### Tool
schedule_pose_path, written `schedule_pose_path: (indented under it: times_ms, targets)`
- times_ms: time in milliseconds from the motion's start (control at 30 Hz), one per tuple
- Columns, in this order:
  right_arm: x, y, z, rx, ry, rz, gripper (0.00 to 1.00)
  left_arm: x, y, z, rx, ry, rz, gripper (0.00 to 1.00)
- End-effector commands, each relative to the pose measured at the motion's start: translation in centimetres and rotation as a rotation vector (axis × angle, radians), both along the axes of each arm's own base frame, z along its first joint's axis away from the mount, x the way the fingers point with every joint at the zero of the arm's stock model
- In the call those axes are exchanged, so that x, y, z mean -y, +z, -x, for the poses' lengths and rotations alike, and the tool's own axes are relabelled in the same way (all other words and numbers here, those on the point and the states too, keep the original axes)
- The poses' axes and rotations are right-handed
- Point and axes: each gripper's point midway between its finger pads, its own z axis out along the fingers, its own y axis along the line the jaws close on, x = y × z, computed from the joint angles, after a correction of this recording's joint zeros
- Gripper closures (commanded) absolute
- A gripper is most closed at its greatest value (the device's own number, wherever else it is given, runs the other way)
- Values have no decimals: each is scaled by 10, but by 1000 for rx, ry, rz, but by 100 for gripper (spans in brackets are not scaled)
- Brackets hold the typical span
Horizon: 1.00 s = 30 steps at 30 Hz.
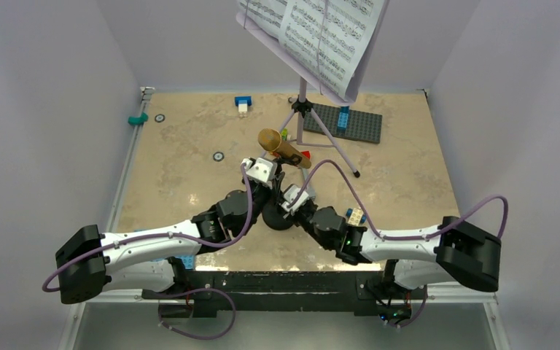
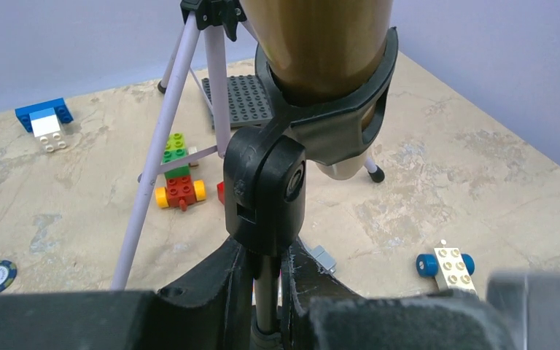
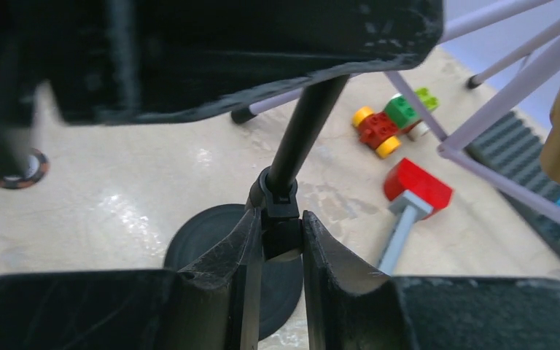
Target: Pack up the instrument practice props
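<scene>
The gold microphone [image 1: 283, 147] sits tilted in the clip of the small black mic stand [image 2: 264, 191] at the table's middle. My left gripper [image 2: 268, 273] is shut on the stand's thin upper pole, just under the clip joint. My right gripper [image 3: 277, 244] is shut on the stand's lower collar, above its round black base [image 3: 208, 237]. The lavender tripod music stand [image 1: 302, 102] stands behind, its legs spread [image 2: 157, 164]. White sheet-music pages [image 1: 313, 33] rest on its desk.
A red-headed toy hammer [image 3: 412, 191] lies right of the base. A brick car [image 2: 179, 191], a grey baseplate [image 1: 346, 122], a blue-and-white brick [image 1: 243, 103], a wheeled cream brick [image 2: 448, 264], a small grey brick [image 2: 323, 257] and chips [image 1: 218, 156] lie about.
</scene>
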Motion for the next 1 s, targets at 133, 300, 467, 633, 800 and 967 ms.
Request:
schedule_pose_path:
  times_ms: [133, 300, 467, 633, 800, 967]
  targets:
    - [21, 1, -5, 276, -155, 258, 100, 5, -49, 13, -116, -52, -91, 100]
    - [8, -2, 3, 219, -92, 223, 100, 3, -52, 12, -115, -42, -96, 100]
    - [4, -14, 21, 6, -28, 152, 39, 0, -52, 11, -110, -28, -99, 100]
    - [14, -3, 31, -94, -41, 48, 20, -2, -54, 9, -110, -14, -102, 100]
    - [24, 6, 40, -356, -11, -197, 19, -5, -52, 8, -105, 2, -95, 100]
    - [43, 17, 28, -603, 35, -489, 20, -5, -51, 9, -102, 4, -88, 100]
